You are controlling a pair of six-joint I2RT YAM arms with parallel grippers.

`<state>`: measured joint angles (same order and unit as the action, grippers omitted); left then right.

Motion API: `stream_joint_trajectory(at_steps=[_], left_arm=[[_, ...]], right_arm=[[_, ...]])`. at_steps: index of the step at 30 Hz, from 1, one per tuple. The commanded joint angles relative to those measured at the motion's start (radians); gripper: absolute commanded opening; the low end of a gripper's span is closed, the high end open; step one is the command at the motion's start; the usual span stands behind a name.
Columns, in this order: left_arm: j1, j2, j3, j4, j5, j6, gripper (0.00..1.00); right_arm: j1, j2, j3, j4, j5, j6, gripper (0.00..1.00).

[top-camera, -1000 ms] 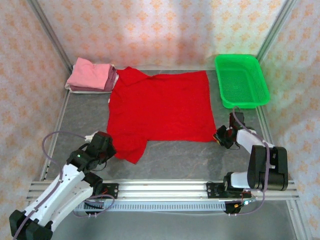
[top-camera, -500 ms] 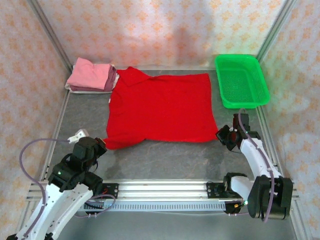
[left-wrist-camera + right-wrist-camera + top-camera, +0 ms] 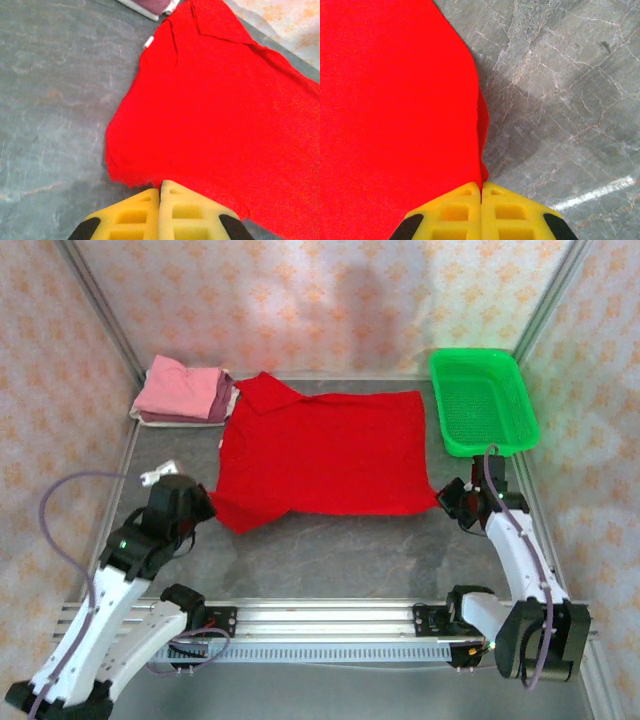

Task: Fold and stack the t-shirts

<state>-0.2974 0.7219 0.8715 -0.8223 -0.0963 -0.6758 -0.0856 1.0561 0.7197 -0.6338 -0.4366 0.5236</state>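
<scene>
A bright red t-shirt (image 3: 325,452) is spread over the middle of the grey table (image 3: 330,550), its near edge lifted, collar toward the far left. My left gripper (image 3: 207,506) is shut on its near left corner. In the left wrist view the yellow fingertips (image 3: 161,184) meet at the cloth's edge, and the red t-shirt (image 3: 225,110) stretches away beyond them. My right gripper (image 3: 446,498) is shut on the near right corner. The right wrist view has the closed gripper (image 3: 481,185) pinching a fold of the red t-shirt (image 3: 395,100). A stack of folded pink and mauve t-shirts (image 3: 185,392) sits at the far left.
A green mesh basket (image 3: 470,353) stands at the far right corner. A small white fitting sits on my left arm. Patterned walls and metal frame rails close in the table. Bare grey surface runs along the near side.
The right gripper closed on the near right corner and moved slightly farther away. The left arm swung left and away, carrying the near left sleeve, so the shirt's near edge sits farther back.
</scene>
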Motion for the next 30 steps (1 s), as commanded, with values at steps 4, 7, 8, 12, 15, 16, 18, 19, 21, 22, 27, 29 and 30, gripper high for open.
stream_joint_trajectory(at_steps=[4,7,8,12,15,16,18,19,21,22,27,29,30], left_arm=[[0.113,0.321,0.172,0.146,0.155,0.275,0.0],[0.128,0.448,0.278,0.145,0.165,0.353,0.0],[0.13,0.481,0.308,0.148,0.168,0.379,0.0],[0.143,0.587,0.401,0.133,0.166,0.464,0.0],[0.16,0.657,0.463,0.119,0.156,0.511,0.0],[0.164,0.681,0.486,0.116,0.153,0.529,0.0],[0.171,0.728,0.535,0.1,0.149,0.55,0.0],[0.174,0.749,0.557,0.097,0.148,0.558,0.0],[0.18,0.779,0.585,0.097,0.144,0.574,0.0],[0.184,0.792,0.597,0.097,0.139,0.581,0.0],[0.192,0.849,0.642,0.096,0.112,0.612,0.0],[0.196,0.864,0.645,0.108,0.111,0.619,0.0],[0.196,0.878,0.648,0.111,0.115,0.625,0.0]], right_arm=[[0.0,0.121,0.072,0.083,0.049,-0.009,0.0],[0.001,0.194,0.114,0.085,0.046,-0.023,0.0],[0.0,0.217,0.128,0.081,0.039,-0.031,0.0],[0.002,0.278,0.164,0.095,0.038,-0.042,0.0],[0.001,0.324,0.207,0.086,0.041,-0.05,0.0],[0.001,0.343,0.219,0.08,0.045,-0.056,0.0],[0.001,0.377,0.25,0.069,0.047,-0.066,0.0],[0.002,0.394,0.265,0.065,0.046,-0.071,0.0],[0.005,0.419,0.288,0.061,0.048,-0.074,0.0],[0.01,0.428,0.299,0.063,0.053,-0.073,0.0],[0.031,0.469,0.348,0.053,0.075,-0.071,0.01],[0.036,0.487,0.363,0.054,0.084,-0.07,0.02],[0.039,0.499,0.374,0.054,0.087,-0.07,0.02]])
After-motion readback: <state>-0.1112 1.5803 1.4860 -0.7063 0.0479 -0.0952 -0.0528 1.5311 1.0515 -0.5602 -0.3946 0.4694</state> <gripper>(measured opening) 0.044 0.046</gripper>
